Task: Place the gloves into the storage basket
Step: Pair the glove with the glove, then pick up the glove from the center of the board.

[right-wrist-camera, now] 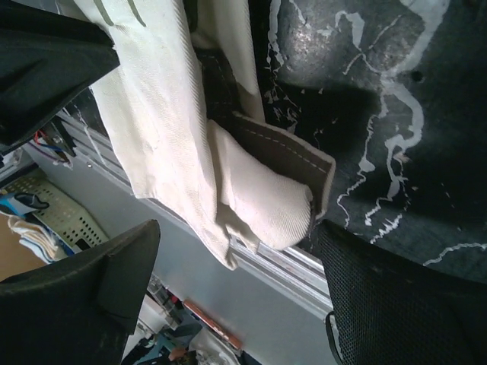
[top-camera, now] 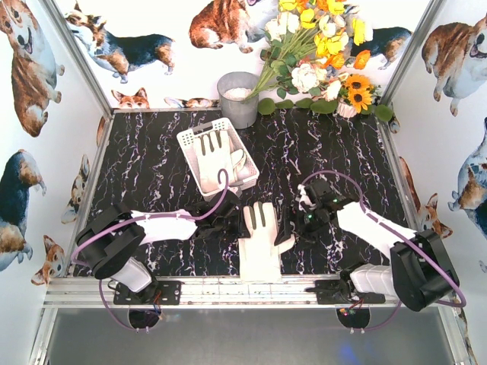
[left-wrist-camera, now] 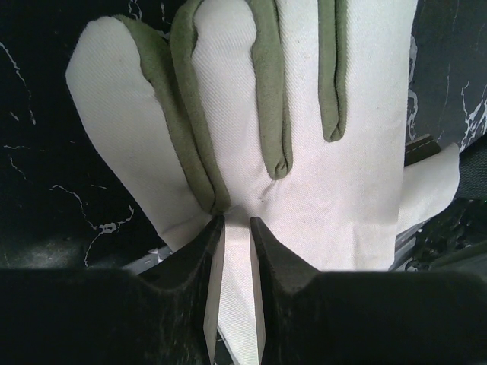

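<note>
- My left gripper is pinched shut on the loose glove. A fold of its cloth, at the web between the outermost finger and the next, stands between my two pads.
- From those jaws the glove spreads straight ahead and lies flat. Its long axis runs across my line of reach, with the fingertips off to one side and the cuff to the other, at the near rim of the table.
- My right gripper stands wide open and holds nothing. The glove's thumb lies right in front of the gap between its fingers. I can't tell whether either finger touches the cloth.
- So the glove lies between my two grippers, the left near one long edge and the right at the thumb side.
- The storage basket sits beyond my left jaws on the far side, a short swing away. It is well off from my right jaws. A second glove already lies in it.
- My left arm is stretched low across the table with its wrist level. It is the nearer arm and the one with a hold, so I judge the carry to be its job.
- The lift must clear the basket's near wall, and the limp cloth may drag.
</note>
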